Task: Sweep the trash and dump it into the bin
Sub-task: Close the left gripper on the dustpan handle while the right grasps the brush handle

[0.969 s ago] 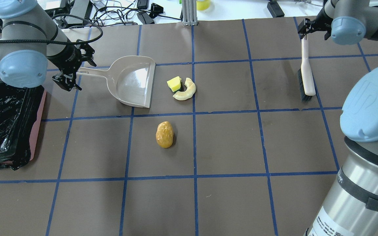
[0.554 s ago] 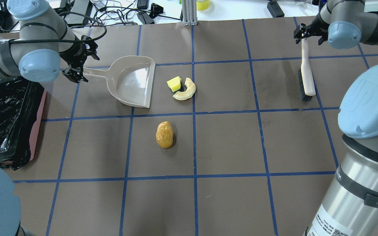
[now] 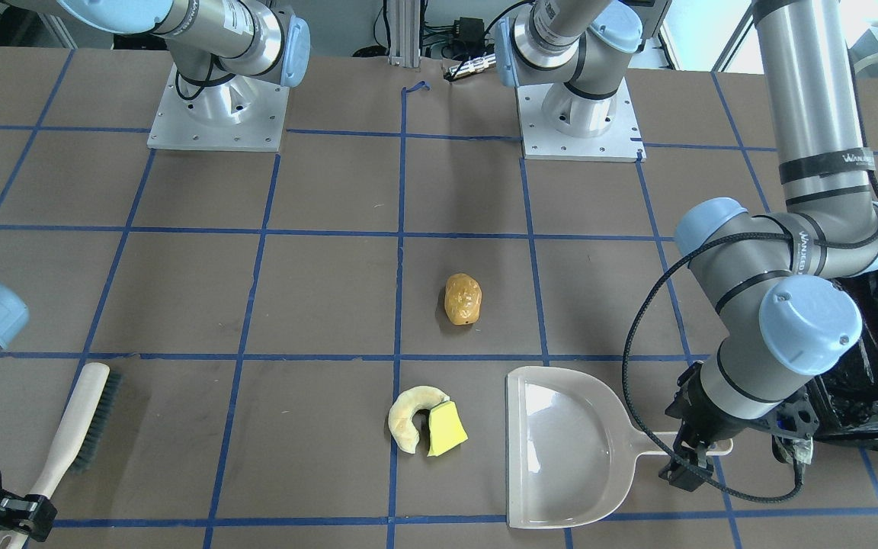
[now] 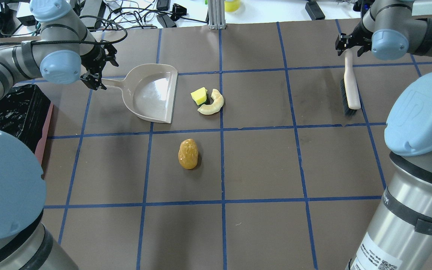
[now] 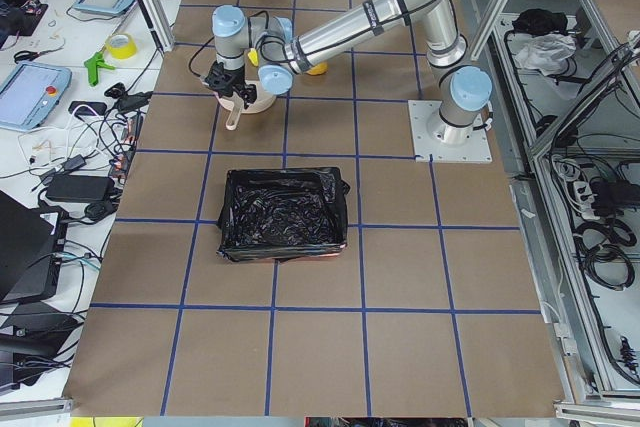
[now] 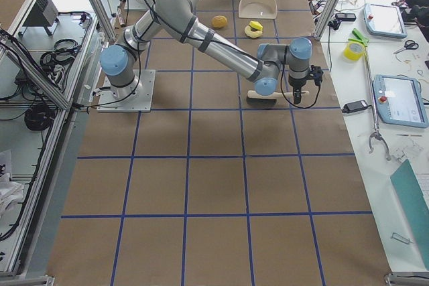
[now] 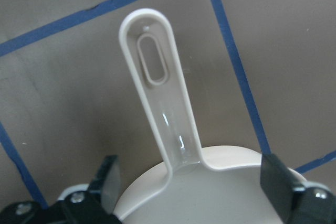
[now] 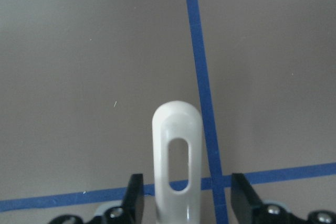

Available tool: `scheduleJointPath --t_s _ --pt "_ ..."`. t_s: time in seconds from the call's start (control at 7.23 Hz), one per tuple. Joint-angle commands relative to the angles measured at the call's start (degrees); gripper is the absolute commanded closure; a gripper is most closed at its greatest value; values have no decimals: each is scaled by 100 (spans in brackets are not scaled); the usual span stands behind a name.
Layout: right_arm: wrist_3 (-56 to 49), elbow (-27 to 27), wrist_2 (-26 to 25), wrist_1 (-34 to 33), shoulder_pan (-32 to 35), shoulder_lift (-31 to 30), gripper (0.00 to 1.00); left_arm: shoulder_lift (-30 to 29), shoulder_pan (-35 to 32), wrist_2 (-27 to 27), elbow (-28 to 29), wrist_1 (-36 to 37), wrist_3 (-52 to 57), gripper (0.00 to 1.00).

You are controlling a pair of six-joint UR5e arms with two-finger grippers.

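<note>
Handle alignment is what I am checking before closing anything. The left claw (image 7: 191,174) is hanging over the dustpan handle (image 7: 157,87) with its fingers spread wide, one on each side and neither touching. The handle's long axis is running straight out between them in the wrist view, so the closing direction is lying square across it. How far above the handle the tips are sitting, I cannot tell.

The right claw (image 8: 189,198) is likewise standing apart, straddling the free end of the brush handle (image 8: 177,161) with a gap showing on both sides. The brush (image 4: 349,86) is lying flat, bristles at the end nearer the robot.

The dustpan (image 4: 152,93) is lying with its mouth facing my right. The yellow wedge (image 4: 199,96) and the cream crescent (image 4: 213,103) are touching each other just beyond that mouth, between pan and brush. The golden-brown lump (image 4: 188,153) is sitting apart on the bench (image 4: 261,161), nearer the robot and off the mouth's line. The bin (image 4: 47,127) is standing at the far left, behind the pan's handle end.

I am judging that both grasps are not yet made. The right arm is the nearer one for pushing the trash leftward into the pan.
</note>
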Motion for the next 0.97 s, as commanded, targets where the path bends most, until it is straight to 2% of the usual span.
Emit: scheduleJointPath --t_s 0.0,0.28,0.42,0.55,0.69,0.83 --pt "-15 19 9 63 0 -6 48 -226 0 240 109 0 -3 5" --pt "-15 63 35 73 9 -32 42 -235 26 329 109 0 -73 5" --pt "-24 81 87 82 9 -49 38 -235 18 382 109 0 -526 5" --pt "-24 72 79 221 9 -58 38 -235 26 426 109 0 -626 11" --pt "-33 63 79 327 9 -58 39 -227 26 417 109 0 -766 37" --pt "-33 72 79 337 9 -58 41 -218 26 348 100 0 -890 99"
